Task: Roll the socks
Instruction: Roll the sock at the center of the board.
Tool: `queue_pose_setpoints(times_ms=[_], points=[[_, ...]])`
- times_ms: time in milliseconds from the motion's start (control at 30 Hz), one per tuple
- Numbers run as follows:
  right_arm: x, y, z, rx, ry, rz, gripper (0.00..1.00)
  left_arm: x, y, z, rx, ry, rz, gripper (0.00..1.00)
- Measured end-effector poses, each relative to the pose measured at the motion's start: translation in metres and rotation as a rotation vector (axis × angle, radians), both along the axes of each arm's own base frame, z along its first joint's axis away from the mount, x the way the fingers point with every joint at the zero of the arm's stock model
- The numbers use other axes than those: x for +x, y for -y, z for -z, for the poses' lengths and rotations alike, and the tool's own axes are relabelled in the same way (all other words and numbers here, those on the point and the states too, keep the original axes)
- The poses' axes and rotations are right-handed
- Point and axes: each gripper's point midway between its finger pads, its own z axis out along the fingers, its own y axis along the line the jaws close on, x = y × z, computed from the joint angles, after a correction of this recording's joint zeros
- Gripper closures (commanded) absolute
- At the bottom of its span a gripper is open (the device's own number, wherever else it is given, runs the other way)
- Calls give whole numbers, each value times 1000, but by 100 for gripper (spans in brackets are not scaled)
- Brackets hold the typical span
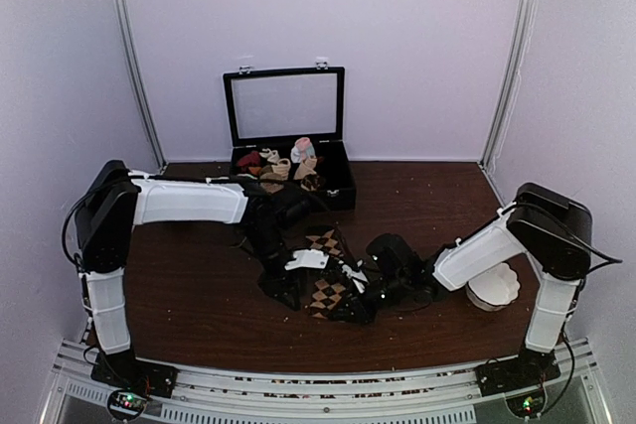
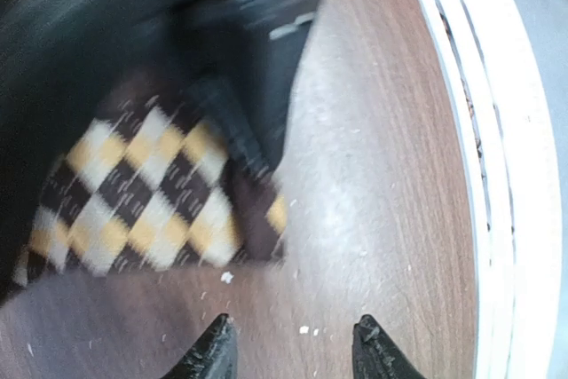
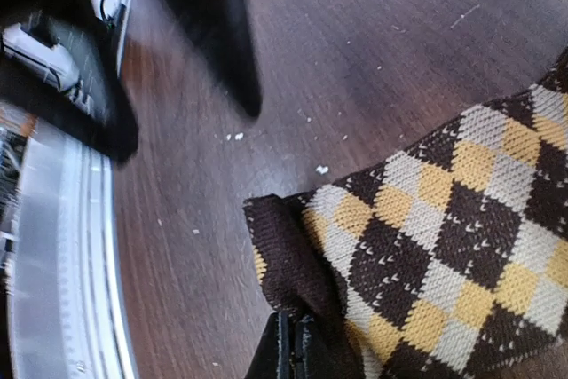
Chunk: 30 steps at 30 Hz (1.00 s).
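Observation:
The dark brown socks (image 1: 328,280) with tan argyle diamonds lie flat on the brown table between my two grippers. In the right wrist view my right gripper (image 3: 289,352) is shut on the plain brown cuff edge of the socks (image 3: 444,219). In the top view it (image 1: 354,307) sits at their near right corner. My left gripper (image 2: 293,352) is open and empty, its fingertips (image 2: 213,352) just above bare table, short of the socks' edge (image 2: 151,201). In the top view it (image 1: 281,288) is at the socks' left side.
An open black case (image 1: 338,186) holding several small sock rolls stands at the back centre. A white scalloped dish (image 1: 494,285) sits at the right by the right arm. The white front rail (image 2: 497,175) runs close to the grippers.

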Motion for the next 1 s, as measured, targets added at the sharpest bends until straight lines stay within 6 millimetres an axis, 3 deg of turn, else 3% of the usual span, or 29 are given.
queue_pose_setpoints(times_ms=[200, 367, 633, 1000], points=[[8, -6, 4, 50, -254, 19, 100, -18, 12, 21, 35, 57, 119, 55], [8, -4, 3, 61, -351, 47, 100, -16, 16, 38, 66, 103, 153, 56], [8, -2, 3, 63, -432, 83, 100, -3, 20, 42, 74, 172, 157, 62], [6, -2, 3, 47, -457, 84, 100, -8, 20, 35, 99, 185, 183, 65]])
